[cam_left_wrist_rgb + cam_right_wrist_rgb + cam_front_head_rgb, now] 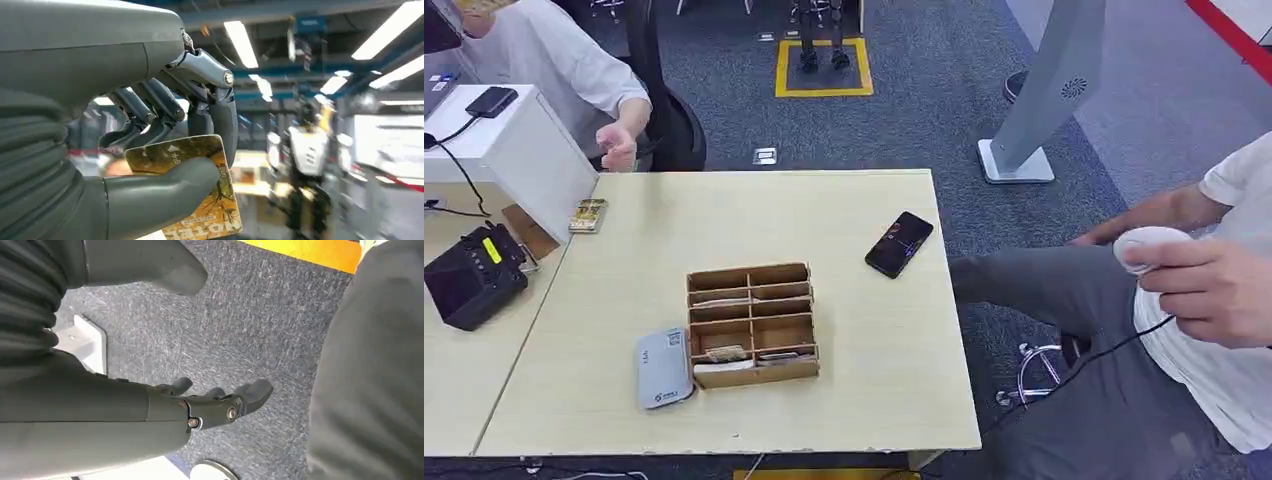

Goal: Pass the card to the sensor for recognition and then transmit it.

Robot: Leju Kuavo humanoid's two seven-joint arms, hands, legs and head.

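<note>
card [200,200] lower edge cut off, background robot [307,150] blurred

Bright even overhead light, glaring ceiling tubes [242,42], blurred left-wrist background, soft shadows

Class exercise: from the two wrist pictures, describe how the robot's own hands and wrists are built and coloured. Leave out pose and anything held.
The left hand has a smooth grey shell over its back, a grey ribbed cover at the wrist, a thick matte grey thumb, and darker, glossy fingers jointed with small silver pins. The right hand matches: ribbed grey cover, smooth grey casing, dark fingers with rounded tips and silver pins. No loose cables or markings are visible.
</note>
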